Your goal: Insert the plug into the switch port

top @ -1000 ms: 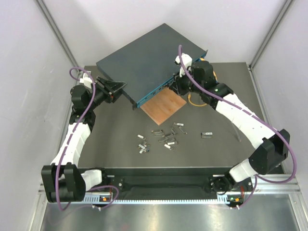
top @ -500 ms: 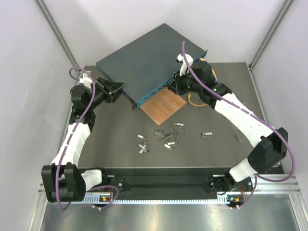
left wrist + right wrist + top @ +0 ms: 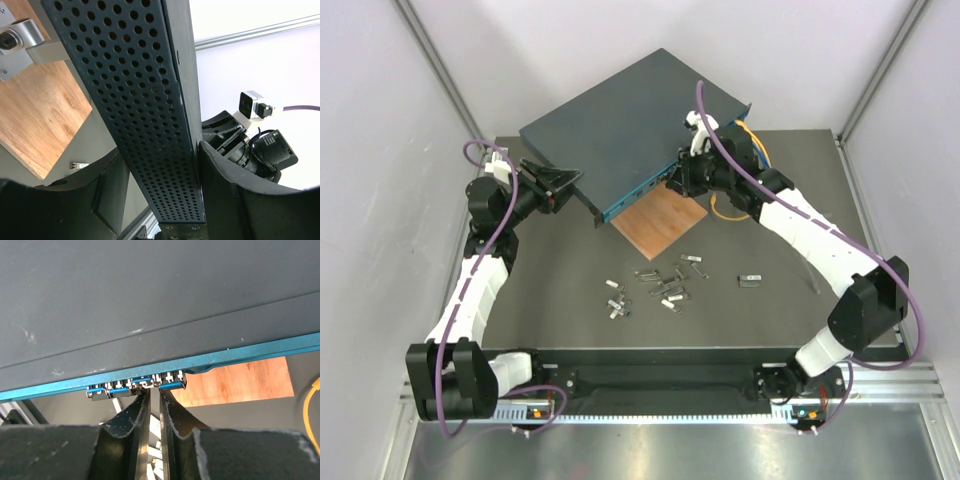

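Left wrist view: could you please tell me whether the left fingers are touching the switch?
Touching. The left wrist view shows the perforated side of the switch running between the fingers, both lying against it with no gap.

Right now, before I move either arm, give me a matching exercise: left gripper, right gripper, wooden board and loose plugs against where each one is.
Things:
1. left gripper
2. right gripper
3. wooden board
4. loose plugs

Places:
A. scattered on the table, nearer the arm bases than the switch
B. clamped across the switch's perforated side
C. flat, partly under the switch's front edge
D. fingers almost together, tips at the seated plugs in the teal face

Pairs: 1-B, 2-D, 3-C, 4-A
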